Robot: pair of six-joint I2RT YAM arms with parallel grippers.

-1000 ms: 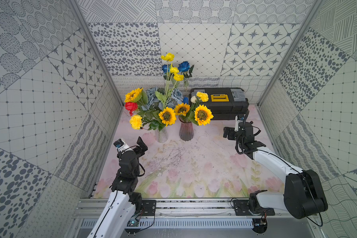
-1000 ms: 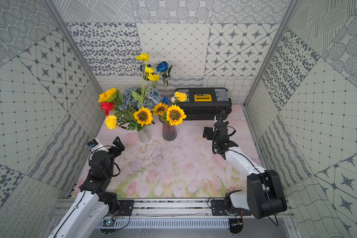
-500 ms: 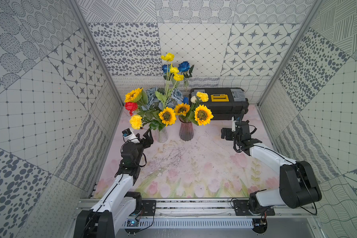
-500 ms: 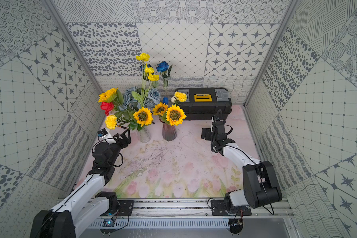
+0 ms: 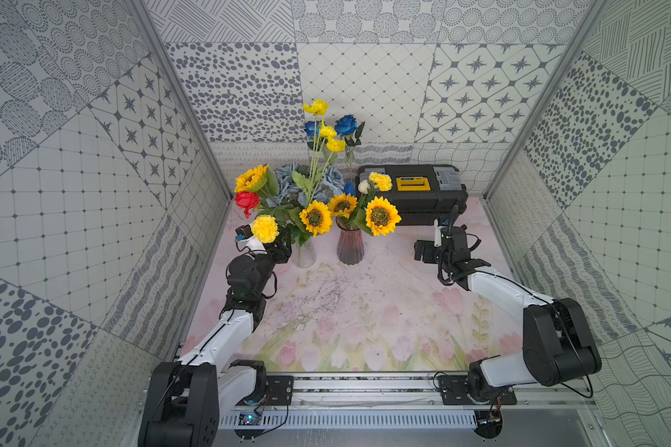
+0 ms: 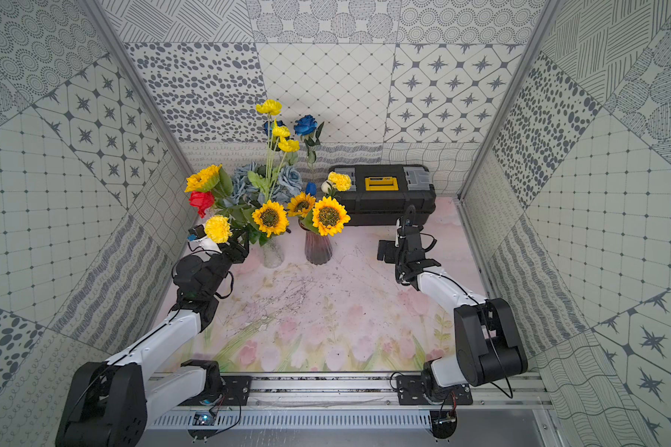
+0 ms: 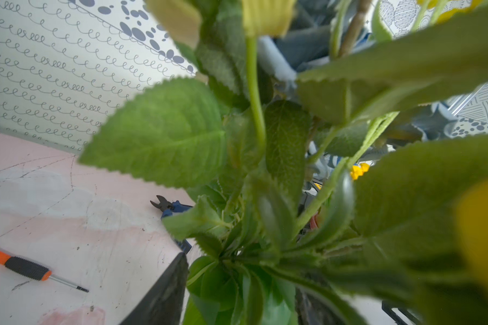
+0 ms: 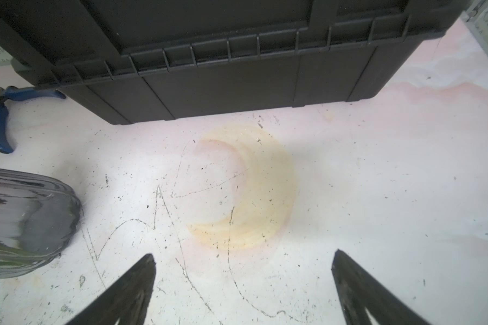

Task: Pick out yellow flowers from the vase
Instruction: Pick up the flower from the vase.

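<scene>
The counter (image 5: 365, 309) carries a black toolbox (image 5: 411, 193) and, just in front of it, a clear vase (image 5: 305, 253) and a purple vase (image 5: 350, 247). The yellow flowers (image 5: 315, 218) all stand in these two vases, mixed with blue, grey-blue and red blooms.

1. Tipping. The clear vase looks top-heavy (its tall yellow spray (image 5: 318, 106) rises well above everything else). A sideways pull would likely topple it, so lift along the stem.

2. Wrong bloom. Your left hand (image 5: 283, 248) is buried in foliage just above the clear vase's neck, below the yellow pompom (image 5: 265, 228). The left wrist view shows both fingers about half open, the right one partly behind leaves, so you cannot tell whether the hand has a stem. Tangled leaves could drag the red rose (image 5: 247, 200) out too.

3. No support. Your right hand (image 8: 243, 256) is spread wide and empty over bare counter, away from the clear vase.

4. Clutter. A screwdriver (image 7: 26, 267) and pliers (image 7: 169, 206) lie on the counter and could snag a lowered stem.
</scene>
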